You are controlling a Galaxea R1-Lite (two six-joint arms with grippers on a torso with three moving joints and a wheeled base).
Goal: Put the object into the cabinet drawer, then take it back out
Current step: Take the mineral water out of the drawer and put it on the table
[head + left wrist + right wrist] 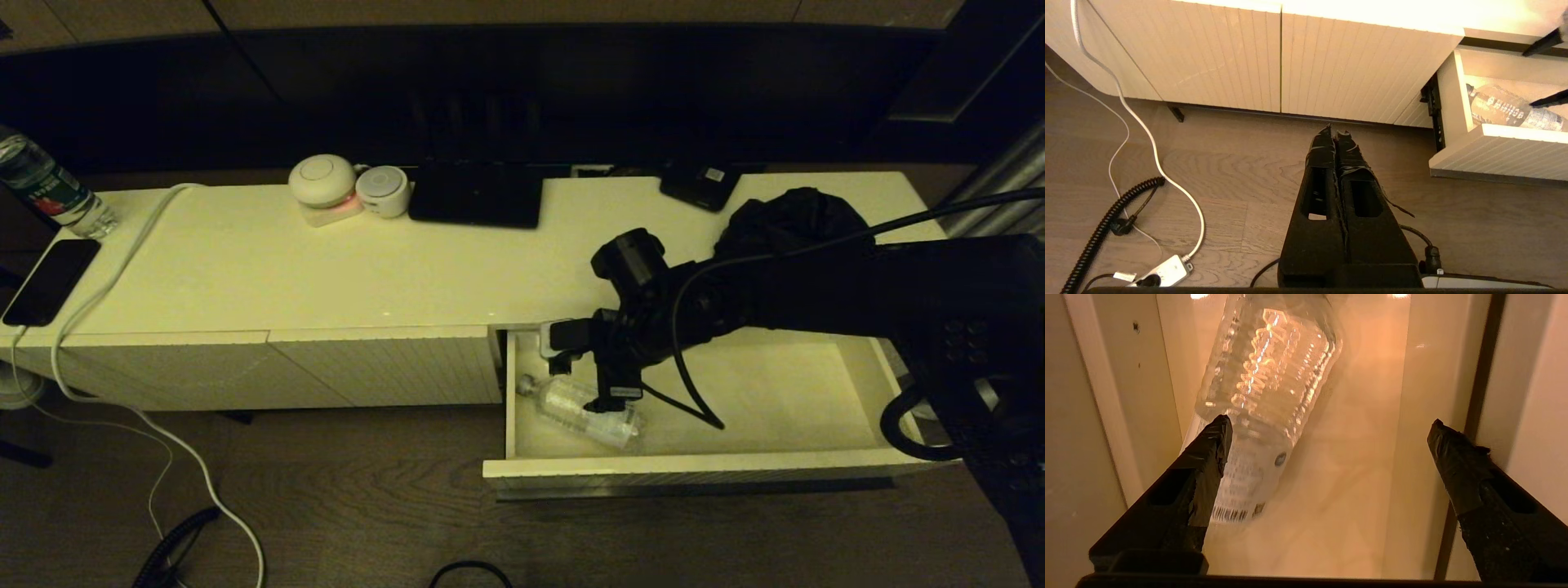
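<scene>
The clear ribbed plastic water bottle [581,407] lies on its side at the left end of the pulled-out cream-white cabinet drawer [694,472]. The right gripper [1327,433] hangs above it, fingers spread wide, holding nothing. The left gripper [1336,134], fingers pressed together, is parked above the floor.

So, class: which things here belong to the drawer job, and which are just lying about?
Job: cabinet drawer, pulled out; clear bottle lying in it; right gripper, jaws open above the bottle; cabinet.

Lying about: phone, white cable, second bottle, round white devices.
</scene>
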